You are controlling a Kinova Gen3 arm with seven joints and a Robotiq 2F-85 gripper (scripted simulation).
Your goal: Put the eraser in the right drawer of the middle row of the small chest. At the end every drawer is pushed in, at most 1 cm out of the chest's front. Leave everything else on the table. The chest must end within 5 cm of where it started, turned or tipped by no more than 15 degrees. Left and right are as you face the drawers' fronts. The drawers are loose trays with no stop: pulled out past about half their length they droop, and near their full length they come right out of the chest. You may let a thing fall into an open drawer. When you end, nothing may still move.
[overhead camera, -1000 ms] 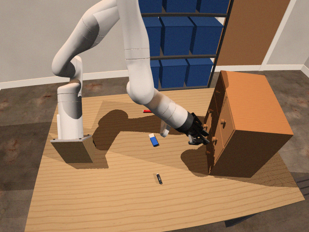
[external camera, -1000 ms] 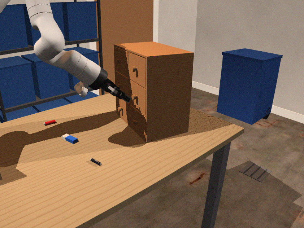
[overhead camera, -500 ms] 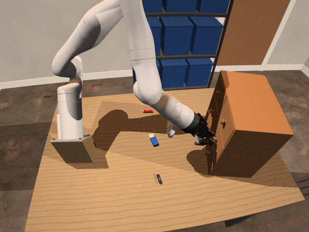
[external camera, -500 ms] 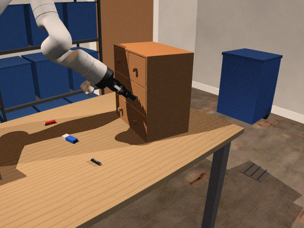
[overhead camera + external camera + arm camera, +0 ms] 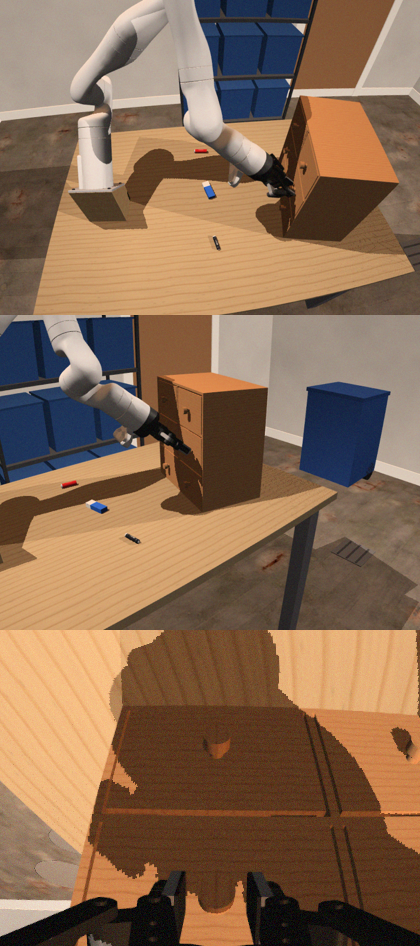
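The eraser (image 5: pixel 208 189), white and blue, lies flat on the table, well left of the chest; it also shows in the exterior view (image 5: pixel 96 506). The small wooden chest (image 5: pixel 332 162) (image 5: pixel 210 440) stands upright at the table's right side, its drawer fronts looking flush. My gripper (image 5: pixel 288 189) (image 5: pixel 184 448) is at the front of the right drawer of the middle row. In the wrist view its fingers stand partly open on either side of that drawer's knob (image 5: pixel 214 905), with a gap on each side.
A small red cylinder (image 5: pixel 200 150) lies at the back of the table. A small black cylinder (image 5: pixel 216 242) lies nearer the front. The arm's base (image 5: pixel 96 189) stands at the left. Blue bins on shelves stand behind the table.
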